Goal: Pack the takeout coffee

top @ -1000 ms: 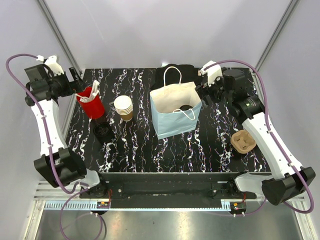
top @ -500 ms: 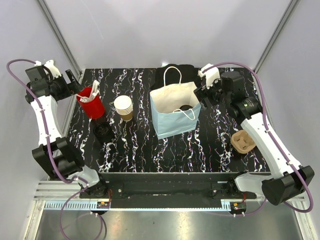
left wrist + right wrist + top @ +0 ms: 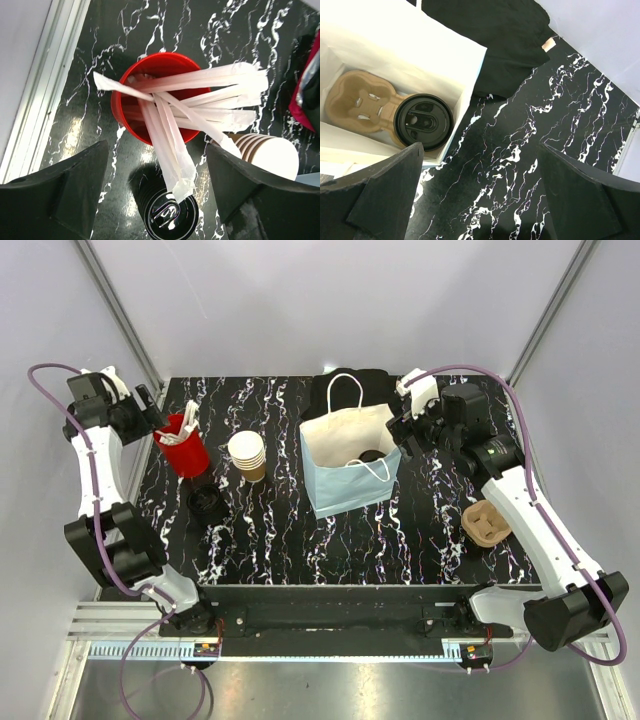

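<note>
The takeout coffee (image 3: 423,121) is down inside the paper bag (image 3: 395,45), black lid facing up, and it looks seated in one pocket of the cup carrier (image 3: 355,100) lying on the bag's floor. The right claw (image 3: 480,205) hangs above the bag's right edge with its fingers spread wide and nothing between them. From that claw, the cup sits down and off to the bag side, tucked just inside the wall nearest it. The cup stands upright with its long axis vertical, so any touch would have to come straight down through the bag's mouth. The right arm is clearly the nearer one. The left claw (image 3: 155,200) is well away across the surface (image 3: 520,150), also spread and empty, hovering over the red cup (image 3: 150,97) of straws. By my reading the coffee is already packed, so the right arm's next job is simply to lift clear without snagging the bag wall or handles.
</note>
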`<state>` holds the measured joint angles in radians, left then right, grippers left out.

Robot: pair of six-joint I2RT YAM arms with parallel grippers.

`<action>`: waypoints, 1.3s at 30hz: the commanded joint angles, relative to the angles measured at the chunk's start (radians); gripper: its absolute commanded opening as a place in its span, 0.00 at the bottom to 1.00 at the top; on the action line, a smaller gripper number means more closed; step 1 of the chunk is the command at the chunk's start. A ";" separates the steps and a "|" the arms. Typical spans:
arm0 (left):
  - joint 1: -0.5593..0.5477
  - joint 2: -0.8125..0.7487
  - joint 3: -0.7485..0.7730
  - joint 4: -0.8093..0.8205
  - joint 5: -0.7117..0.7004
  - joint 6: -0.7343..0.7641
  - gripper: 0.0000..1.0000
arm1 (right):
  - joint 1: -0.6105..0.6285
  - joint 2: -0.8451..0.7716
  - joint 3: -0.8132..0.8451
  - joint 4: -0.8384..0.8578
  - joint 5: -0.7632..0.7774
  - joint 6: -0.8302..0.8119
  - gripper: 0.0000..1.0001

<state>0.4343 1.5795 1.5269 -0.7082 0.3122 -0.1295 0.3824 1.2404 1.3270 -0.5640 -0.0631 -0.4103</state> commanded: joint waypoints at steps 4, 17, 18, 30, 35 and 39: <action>-0.038 0.007 -0.014 0.056 -0.102 -0.001 0.73 | -0.005 -0.035 -0.011 0.038 -0.030 0.014 1.00; -0.060 0.014 -0.016 0.079 -0.151 -0.001 0.69 | -0.005 -0.032 -0.015 0.039 -0.044 0.013 1.00; -0.060 0.014 -0.017 0.084 -0.154 -0.005 0.69 | -0.005 -0.030 -0.015 0.039 -0.044 0.011 1.00; -0.088 0.030 -0.014 0.090 -0.292 -0.094 0.71 | -0.004 -0.022 -0.012 0.039 -0.046 0.013 1.00; -0.132 0.056 0.009 0.085 -0.373 -0.113 0.72 | -0.004 -0.018 -0.009 0.038 -0.050 0.015 1.00; -0.180 0.089 0.042 0.084 -0.479 -0.131 0.71 | -0.005 -0.016 -0.009 0.038 -0.052 0.015 1.00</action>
<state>0.2977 1.6405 1.5127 -0.6601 -0.0296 -0.2287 0.3820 1.2350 1.3167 -0.5610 -0.0982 -0.4049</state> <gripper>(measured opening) 0.714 0.994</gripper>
